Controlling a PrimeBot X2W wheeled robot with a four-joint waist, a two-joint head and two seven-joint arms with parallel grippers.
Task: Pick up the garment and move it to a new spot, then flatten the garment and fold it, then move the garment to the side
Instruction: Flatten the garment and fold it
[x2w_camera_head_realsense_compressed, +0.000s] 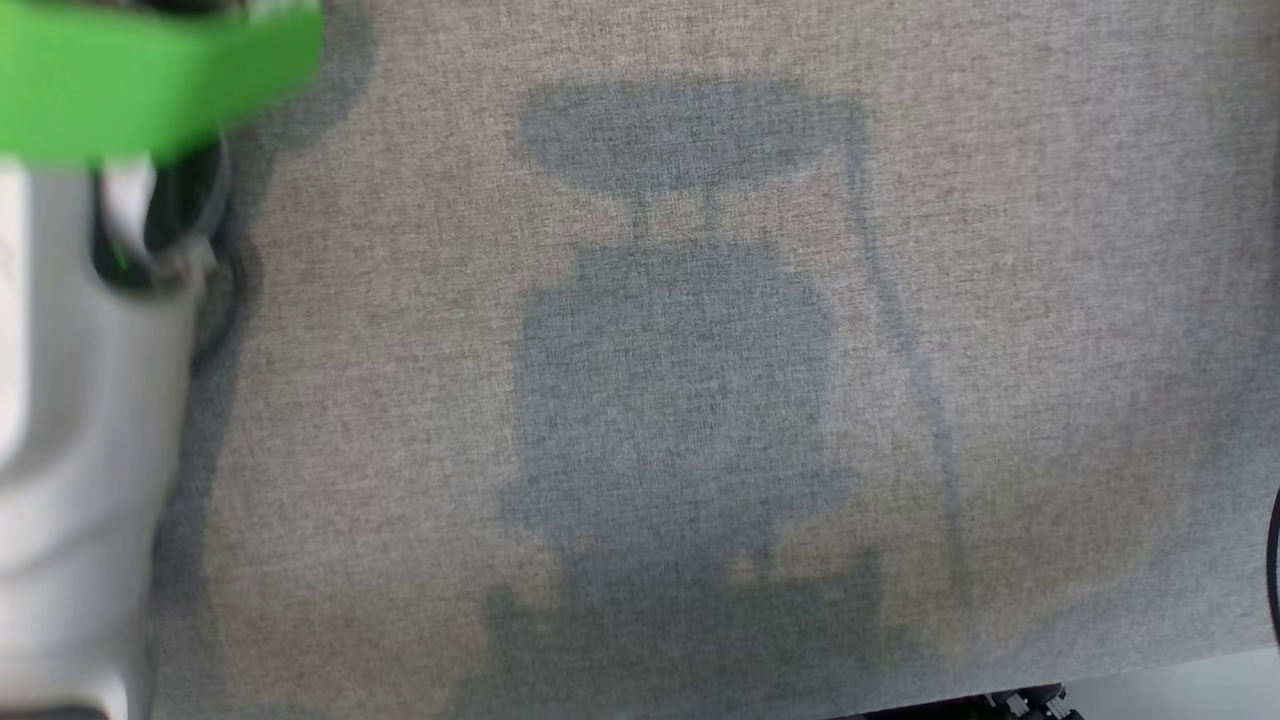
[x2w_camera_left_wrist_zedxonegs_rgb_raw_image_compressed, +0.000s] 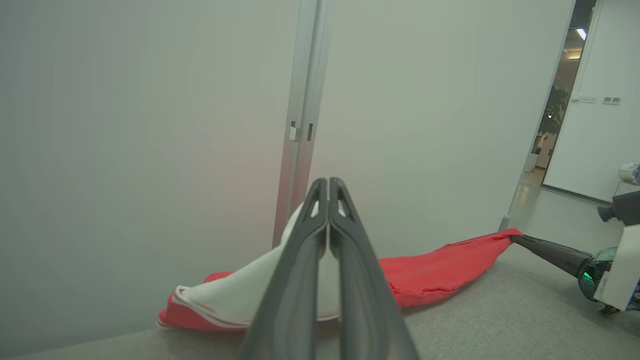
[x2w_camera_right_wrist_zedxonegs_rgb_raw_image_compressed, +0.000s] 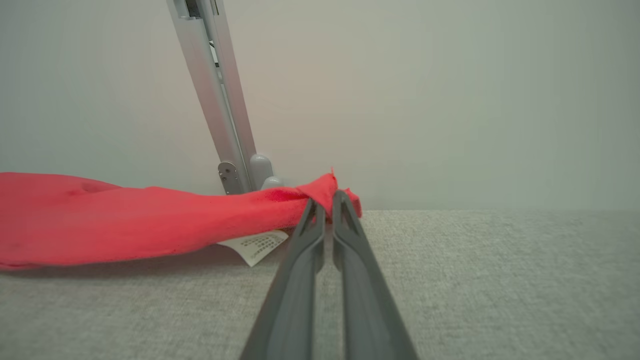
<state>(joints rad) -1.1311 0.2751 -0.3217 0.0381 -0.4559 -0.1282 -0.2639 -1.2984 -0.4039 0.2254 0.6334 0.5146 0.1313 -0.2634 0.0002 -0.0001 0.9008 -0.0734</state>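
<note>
The garment (x2w_camera_left_wrist_zedxonegs_rgb_raw_image_compressed: 440, 270) is red with a white part, and it lies stretched along the far edge of the grey table (x2w_camera_left_wrist_zedxonegs_rgb_raw_image_compressed: 500, 320) against the wall. In the left wrist view, my left gripper (x2w_camera_left_wrist_zedxonegs_rgb_raw_image_compressed: 328, 184) is shut, and the white part rises to its tips. At the right of that same view, my right gripper (x2w_camera_left_wrist_zedxonegs_rgb_raw_image_compressed: 516, 239) pinches the red corner. Up close in the right wrist view, my right gripper (x2w_camera_right_wrist_zedxonegs_rgb_raw_image_compressed: 327, 197) is shut on the bunched red corner of the garment (x2w_camera_right_wrist_zedxonegs_rgb_raw_image_compressed: 125, 220). A white care label (x2w_camera_right_wrist_zedxonegs_rgb_raw_image_compressed: 255, 245) hangs beneath it.
The head view shows the grey cloth-covered table (x2w_camera_head_realsense_compressed: 1000, 300) with my shadow on it, and my pale left forearm (x2w_camera_head_realsense_compressed: 80, 420) with a green band (x2w_camera_head_realsense_compressed: 150, 80) at the left. A pale wall with an aluminium post (x2w_camera_left_wrist_zedxonegs_rgb_raw_image_compressed: 300, 125) backs the table. A doorway (x2w_camera_left_wrist_zedxonegs_rgb_raw_image_compressed: 560, 125) opens at the right.
</note>
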